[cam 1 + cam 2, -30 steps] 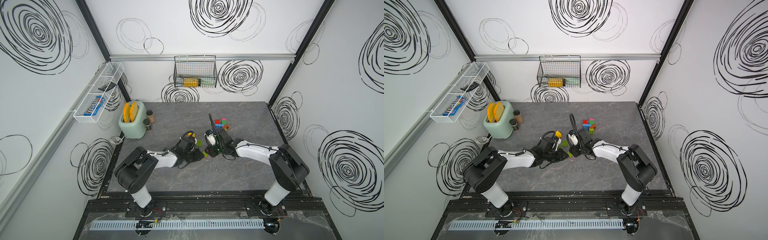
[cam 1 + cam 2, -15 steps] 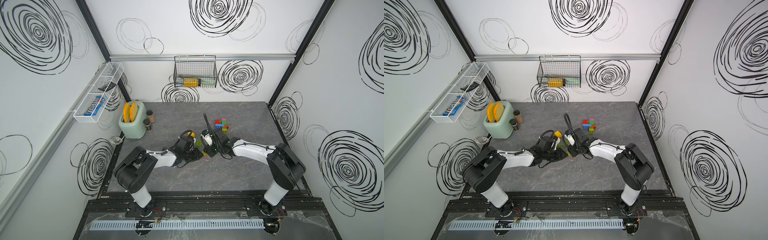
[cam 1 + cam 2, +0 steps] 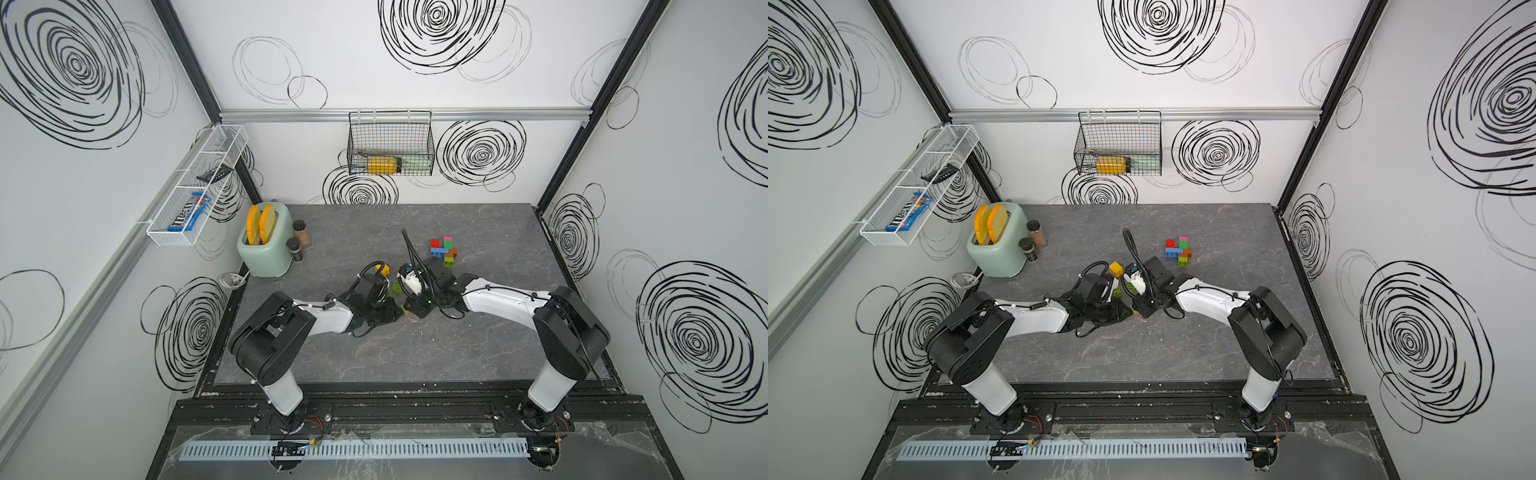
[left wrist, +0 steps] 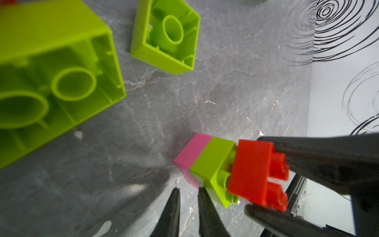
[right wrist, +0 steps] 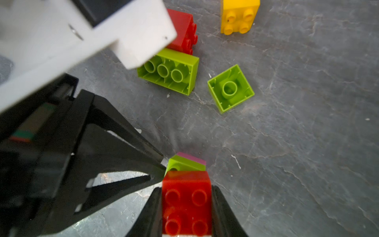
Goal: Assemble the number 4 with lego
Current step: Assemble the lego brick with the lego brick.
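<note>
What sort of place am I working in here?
Most likely a robot test cell dressed as a kitchen counter: white panel walls drawn with black swirls box in a grey stone-look tabletop, with a mint toaster and a wall-hung wire basket as props.

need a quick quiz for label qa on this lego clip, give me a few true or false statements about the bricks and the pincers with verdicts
1. The right pincer grips a red brick. True.
2. The left pincer holds a blue brick. False: it is shut on nothing, and its tips are at the lime brick under the red one.
3. That lime brick sits on a pink brick. True.
4. The two loose lime bricks lie studs up. False: the oblong lime brick and the square lime brick both show their hollow undersides.
</note>
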`<action>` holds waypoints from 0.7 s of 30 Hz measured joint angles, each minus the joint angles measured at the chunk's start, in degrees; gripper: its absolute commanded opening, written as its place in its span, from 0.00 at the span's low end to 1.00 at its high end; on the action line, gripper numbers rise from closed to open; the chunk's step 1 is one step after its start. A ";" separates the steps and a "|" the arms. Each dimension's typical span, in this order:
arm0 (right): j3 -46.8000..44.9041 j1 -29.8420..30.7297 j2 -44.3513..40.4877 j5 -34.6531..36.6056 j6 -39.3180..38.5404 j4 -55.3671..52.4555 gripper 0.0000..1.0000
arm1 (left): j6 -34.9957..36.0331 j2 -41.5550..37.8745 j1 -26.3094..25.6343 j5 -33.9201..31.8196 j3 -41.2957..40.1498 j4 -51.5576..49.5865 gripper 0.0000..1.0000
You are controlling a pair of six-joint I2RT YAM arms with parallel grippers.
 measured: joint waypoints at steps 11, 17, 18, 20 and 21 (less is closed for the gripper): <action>0.24 0.46 0.15 1.03 8.68 0.02 0.00 | 0.39 0.31 -0.15 -0.15 0.00 -0.07 0.23; -2.73 0.20 -1.60 -0.15 12.52 3.17 0.00 | 0.44 0.50 -0.26 -0.07 0.13 -0.02 0.23; -3.50 -0.09 -2.01 -0.96 12.96 4.07 0.00 | 0.44 0.63 -0.28 -0.07 0.13 -0.02 0.23; -4.42 -0.74 -2.58 -2.89 13.68 5.33 0.00 | 0.44 0.87 -0.37 -0.02 0.13 -0.02 0.23; -4.61 -1.03 -2.67 -3.65 13.92 5.49 0.00 | 0.44 0.96 -0.39 0.00 0.13 -0.02 0.23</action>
